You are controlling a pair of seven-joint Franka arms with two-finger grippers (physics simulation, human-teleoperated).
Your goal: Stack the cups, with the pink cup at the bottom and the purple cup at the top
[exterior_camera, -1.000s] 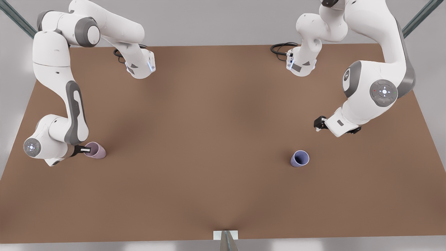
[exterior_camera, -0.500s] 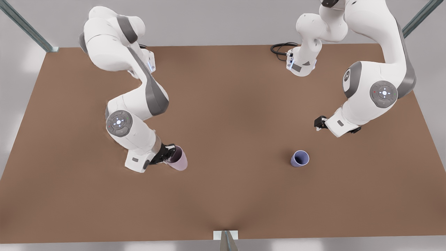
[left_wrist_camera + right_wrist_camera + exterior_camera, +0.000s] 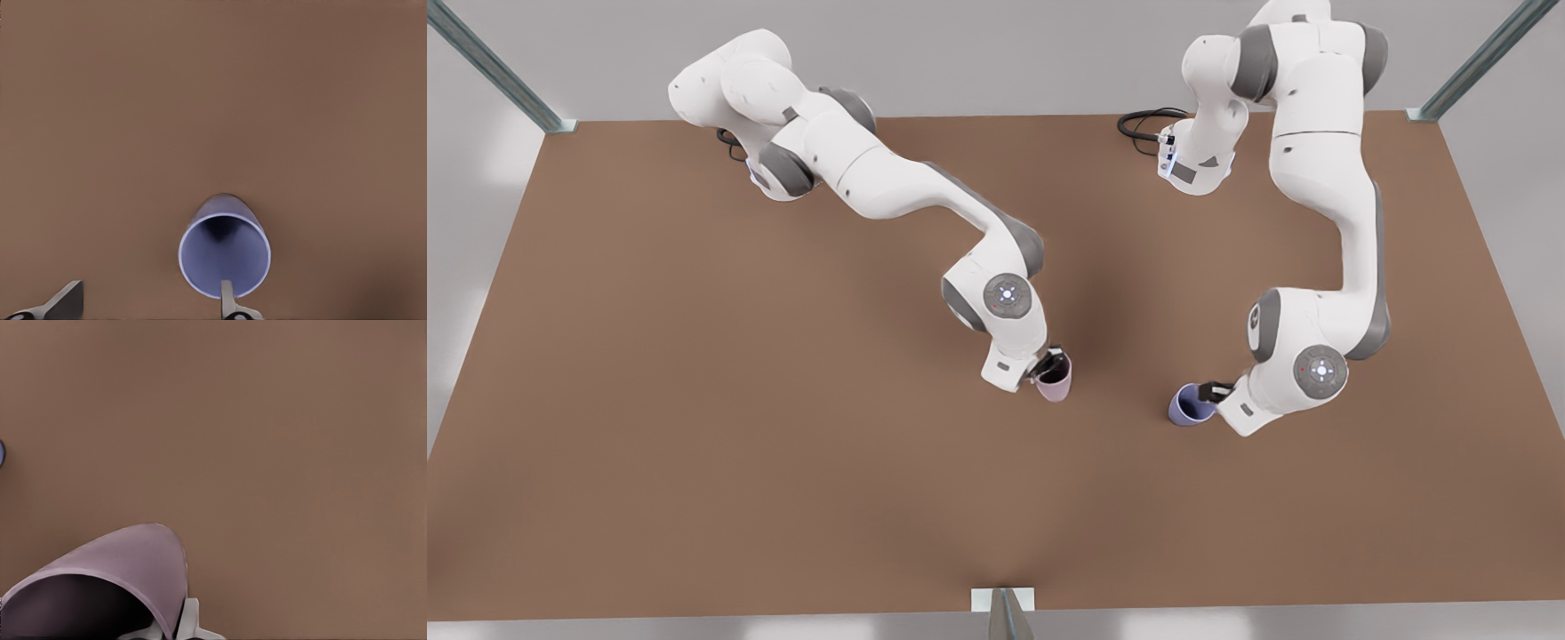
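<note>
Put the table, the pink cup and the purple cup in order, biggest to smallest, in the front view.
1. Table, by far the biggest.
2 and 3. Pink cup and purple cup look about alike, each partly hidden by a hand, so I won't rank them.

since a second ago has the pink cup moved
Yes. The pink cup, held by the right gripper, moved toward the front view's right, closer to the purple cup.

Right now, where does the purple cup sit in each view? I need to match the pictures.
Front view: the purple cup stands toward the front view's right, with the left claw open at its rim.
Left wrist view: close up, mouth toward the camera.
Right wrist view: a bluish sliver at the picture's edge, probably it, beyond the pink cup held by the right claw.
Shared landmark: the brown table.
</note>
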